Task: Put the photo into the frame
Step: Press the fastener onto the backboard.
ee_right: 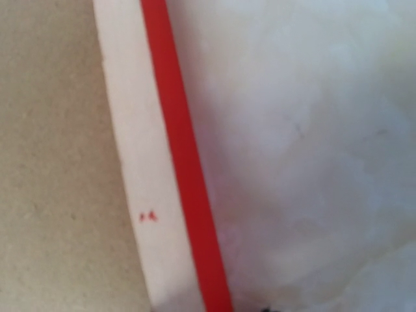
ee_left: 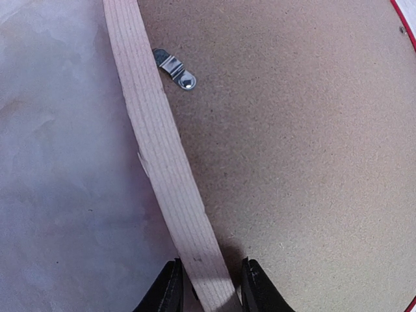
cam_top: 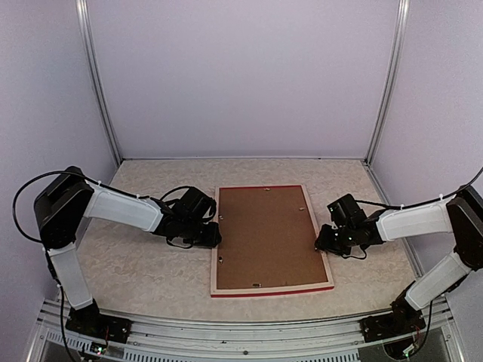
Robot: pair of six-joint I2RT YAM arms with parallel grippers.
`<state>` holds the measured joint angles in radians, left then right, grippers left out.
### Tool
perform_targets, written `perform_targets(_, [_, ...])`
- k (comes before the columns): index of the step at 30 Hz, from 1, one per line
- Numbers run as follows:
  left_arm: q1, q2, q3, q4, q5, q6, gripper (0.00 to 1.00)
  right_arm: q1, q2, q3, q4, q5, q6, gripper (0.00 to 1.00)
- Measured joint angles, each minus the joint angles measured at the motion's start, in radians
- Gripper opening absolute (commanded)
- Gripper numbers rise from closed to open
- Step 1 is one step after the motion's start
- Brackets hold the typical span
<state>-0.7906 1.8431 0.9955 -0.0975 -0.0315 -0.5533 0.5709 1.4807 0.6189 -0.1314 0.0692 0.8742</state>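
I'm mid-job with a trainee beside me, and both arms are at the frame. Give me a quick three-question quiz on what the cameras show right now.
1. True or false: the frame lies with its red front face up.
2. What sits between the fingers of the left gripper? A, the frame's pale wood rail; B, a screwdriver; C, nothing at all.
3. In the top view, at which edge of the frame is the right gripper?

Key:
1. False. The brown backing board and the pale wood face up.
2. A.
3. Its right long edge.
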Motion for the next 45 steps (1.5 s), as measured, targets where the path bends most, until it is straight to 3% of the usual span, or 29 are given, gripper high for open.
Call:
perform_targets(10, [0.0, 0.0, 0.0, 0.0, 0.0, 0.0, 0.31, -0.002, -0.001, -0.002, 0.004, -0.02, -0.024, 0.19])
perform_targets(20, [0.005, 0.0, -0.002, 0.001, 0.002, 0.0, 0.31, -0.011, -0.002, 0.005, -0.007, -0.055, -0.094, 0.18])
perform_targets(24, [0.01, -0.002, -0.006, 0.005, 0.009, 0.0, 0.31, -0.027, -0.01, 0.006, -0.02, -0.094, -0.128, 0.26])
perform_targets(30, [0.021, -0.01, -0.014, 0.005, 0.02, 0.0, 0.31, -0.043, -0.024, 0.019, -0.09, -0.145, -0.165, 0.46])
perform_targets(38, [0.025, -0.014, -0.019, 0.005, 0.025, 0.0, 0.3, -0.051, -0.009, 0.13, -0.145, -0.144, -0.208, 0.56])
perform_targets(45, [0.026, -0.021, -0.027, 0.006, 0.027, 0.001, 0.29, -0.098, 0.129, 0.264, -0.133, -0.113, -0.283, 0.67])
